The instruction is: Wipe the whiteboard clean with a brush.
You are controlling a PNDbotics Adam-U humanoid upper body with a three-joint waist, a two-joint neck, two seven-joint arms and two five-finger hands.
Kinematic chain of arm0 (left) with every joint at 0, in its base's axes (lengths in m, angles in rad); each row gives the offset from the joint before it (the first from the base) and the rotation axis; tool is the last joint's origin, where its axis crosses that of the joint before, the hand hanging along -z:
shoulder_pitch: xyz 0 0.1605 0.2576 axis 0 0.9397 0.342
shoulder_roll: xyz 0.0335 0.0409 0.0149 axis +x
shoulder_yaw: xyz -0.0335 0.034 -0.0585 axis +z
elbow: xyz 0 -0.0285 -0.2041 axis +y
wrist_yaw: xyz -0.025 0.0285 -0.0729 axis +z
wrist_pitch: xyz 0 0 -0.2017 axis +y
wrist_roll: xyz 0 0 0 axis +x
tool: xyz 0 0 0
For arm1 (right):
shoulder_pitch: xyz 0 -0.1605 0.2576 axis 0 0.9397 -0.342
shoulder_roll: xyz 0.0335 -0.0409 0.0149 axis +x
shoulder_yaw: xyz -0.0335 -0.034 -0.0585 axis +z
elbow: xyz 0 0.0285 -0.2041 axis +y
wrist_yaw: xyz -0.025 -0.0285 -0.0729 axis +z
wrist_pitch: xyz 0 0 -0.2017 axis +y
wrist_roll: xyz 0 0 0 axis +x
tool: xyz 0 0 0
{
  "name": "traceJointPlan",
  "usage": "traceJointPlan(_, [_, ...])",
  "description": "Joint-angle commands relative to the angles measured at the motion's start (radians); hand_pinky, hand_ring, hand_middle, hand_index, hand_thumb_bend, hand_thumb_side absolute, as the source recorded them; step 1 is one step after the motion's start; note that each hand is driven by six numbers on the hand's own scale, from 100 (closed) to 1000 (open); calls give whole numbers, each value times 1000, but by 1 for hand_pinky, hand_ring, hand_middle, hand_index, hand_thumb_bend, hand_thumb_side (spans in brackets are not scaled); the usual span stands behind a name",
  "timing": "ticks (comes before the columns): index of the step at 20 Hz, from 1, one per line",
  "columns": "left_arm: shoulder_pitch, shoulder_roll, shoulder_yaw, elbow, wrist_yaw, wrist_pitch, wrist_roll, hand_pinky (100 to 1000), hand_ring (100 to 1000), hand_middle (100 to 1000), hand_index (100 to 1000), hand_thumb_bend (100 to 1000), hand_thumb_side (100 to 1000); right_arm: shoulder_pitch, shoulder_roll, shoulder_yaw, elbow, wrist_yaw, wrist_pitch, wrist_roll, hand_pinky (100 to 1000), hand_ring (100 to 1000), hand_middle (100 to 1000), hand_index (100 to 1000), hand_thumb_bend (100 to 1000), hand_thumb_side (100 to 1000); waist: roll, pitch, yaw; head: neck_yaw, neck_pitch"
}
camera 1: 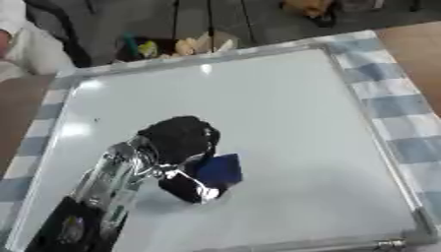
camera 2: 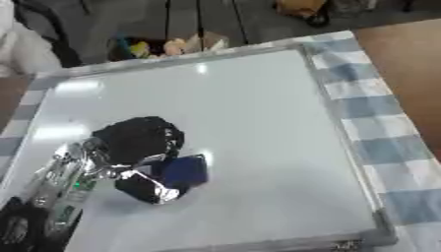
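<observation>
A large whiteboard (camera 1: 275, 113) with a silver frame lies flat and fills most of both views; its surface looks white, with a tiny dark speck near the left. My left hand (camera 1: 179, 142) reaches in from the lower left and rests on the board's lower-left part. Its fingers are curled round a dark blue brush (camera 1: 218, 170), which lies against the board surface. My right hand shows in neither view.
A blue-and-white checked cloth (camera 1: 392, 93) covers the table under the board and shows along the right side. Beyond the far edge stands a box of small items (camera 1: 172, 47). A person's white sleeve (camera 1: 21, 44) is at the top left.
</observation>
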Motion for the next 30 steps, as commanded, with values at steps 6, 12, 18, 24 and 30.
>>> traceJointPlan(6, [-2, -3, 9, -12, 16, -176, -203, 802, 799, 726, 405, 260, 767, -7, -12, 0, -15, 2, -5, 2, 819, 836, 621, 909, 100, 936, -14, -10, 2, 3, 1])
traceJointPlan(12, [9, -5, 12, -24, 63, -144, -204, 790, 796, 822, 388, 282, 750, -8, -10, 1, -15, 5, -5, 3, 819, 836, 620, 909, 100, 938, -15, -8, 4, 1, -3])
traceJointPlan(18, [16, -8, 17, -26, 84, -122, -204, 774, 773, 755, 371, 272, 738, -9, -7, 3, -15, 8, -6, 4, 820, 836, 618, 909, 100, 940, -17, -6, 2, 2, -7])
traceJointPlan(24, [20, -11, 21, -30, 89, -101, -201, 760, 748, 670, 367, 234, 691, -10, -4, 4, -15, 11, -5, 4, 820, 837, 617, 910, 100, 943, -17, -4, 0, 2, -8])
traceJointPlan(30, [22, -14, 23, -24, 74, -96, -196, 756, 744, 684, 366, 224, 706, -12, -3, 4, -15, 13, -1, 4, 821, 838, 616, 911, 100, 944, -16, -2, 0, 4, -8])
